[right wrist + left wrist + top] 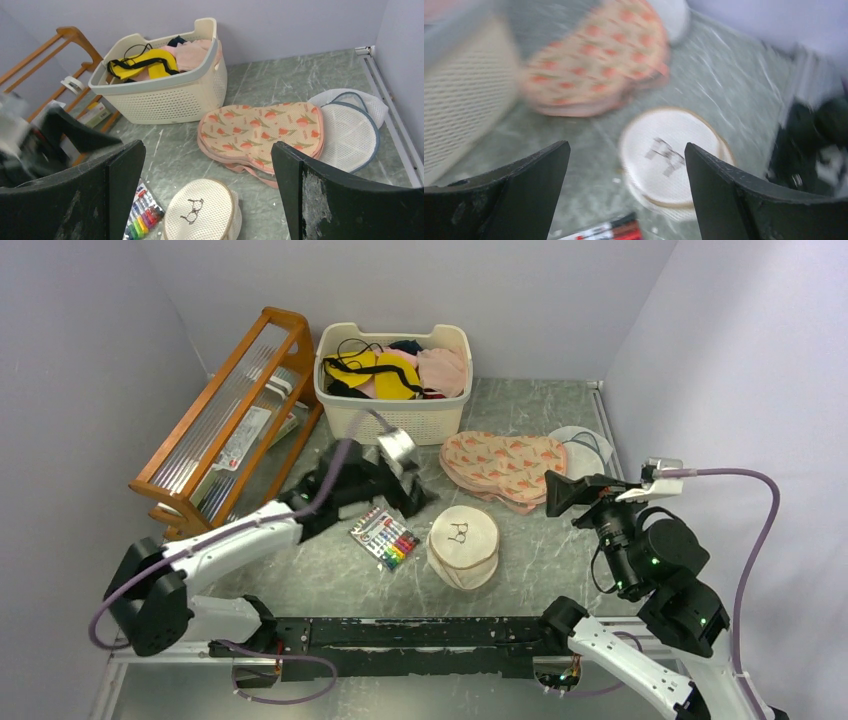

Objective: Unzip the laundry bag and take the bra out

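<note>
The laundry bag [463, 546] is a round cream drum with a black bra emblem on its lid, standing shut on the table centre. It also shows in the left wrist view [669, 157] and the right wrist view [200, 212]. No bra from it shows. My left gripper [412, 502] is open and empty, raised just left of the bag, its two fingers [514, 192] framing it in a blurred view. My right gripper [556, 492] is open and empty, raised to the bag's right, with wide-apart fingers [330, 200].
A pack of coloured markers [385, 537] lies left of the bag. A peach carrot-print fabric piece [505, 466] and a white mesh disc [585, 448] lie behind it. A cream basket [392, 415] of clothes stands at the back, a wooden rack [225, 420] at left.
</note>
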You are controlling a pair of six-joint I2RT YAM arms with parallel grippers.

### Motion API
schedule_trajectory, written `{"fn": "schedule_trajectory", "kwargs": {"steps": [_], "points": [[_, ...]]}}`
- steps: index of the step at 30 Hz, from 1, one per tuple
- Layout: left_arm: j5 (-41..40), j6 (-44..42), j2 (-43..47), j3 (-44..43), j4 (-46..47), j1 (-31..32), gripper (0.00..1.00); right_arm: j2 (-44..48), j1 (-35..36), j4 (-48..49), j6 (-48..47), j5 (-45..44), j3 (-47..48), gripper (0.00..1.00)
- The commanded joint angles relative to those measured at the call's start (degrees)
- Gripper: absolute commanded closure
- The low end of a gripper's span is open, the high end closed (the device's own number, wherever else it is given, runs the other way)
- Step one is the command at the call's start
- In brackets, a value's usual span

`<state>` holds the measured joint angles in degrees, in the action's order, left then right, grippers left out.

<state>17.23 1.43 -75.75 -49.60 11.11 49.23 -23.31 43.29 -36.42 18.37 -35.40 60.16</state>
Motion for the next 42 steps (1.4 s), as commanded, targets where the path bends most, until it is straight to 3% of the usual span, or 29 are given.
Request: {"fn": "schedule_trajectory", "kwargs": {"steps": [1, 3, 6, 9, 14, 18, 25, 30, 42], "points": [[-3.4, 17.7, 6.9, -0.2, 5.8, -14.5, 0.04, -1.6, 0.0, 1.5, -0.7, 0.2, -1.1, 0.0], [-6.1, 22.4, 7.5, -3.2, 1.0, -23.2, 0.04, -2.6, 0.0, 1.7, -1.0, 0.9, -0.9, 0.0], [1.3, 25.4, 7.1, -10.2, -4.3, -34.4, 0.04, -4.4, 0.0, 2.3, -1.7, 1.5, -0.4, 0.0], [4.5, 23.3, 7.8, -18.4, -8.2, -39.8, 0.04, -6.5, 0.0, 2.8, -2.6, 1.4, 0.3, 0.0], [-8.7, 12.6, 12.1, -29.7, -15.4, -40.4, 0.04, -12.4, 0.0, 3.5, -4.2, 0.9, 3.3, 0.0], [-15.6, 6.8, 17.2, -33.2, -15.2, -40.4, 0.04, -18.7, 0.0, 3.2, -6.0, -2.3, 10.3, 0.0], [-19.9, 1.9, 26.7, -32.9, -13.2, -40.4, 0.04, -29.0, 0.0, 5.5, -11.7, -12.1, 24.0, 0.0], [-19.6, 1.2, 29.4, -33.5, -14.2, -40.4, 0.04, -34.0, 0.0, 8.0, -16.0, -14.5, 31.4, 0.0], [-20.1, 0.5, 31.0, -33.4, -14.8, -40.4, 0.04, -32.2, 0.0, 13.5, -17.7, -11.0, 33.1, 0.0]]}}
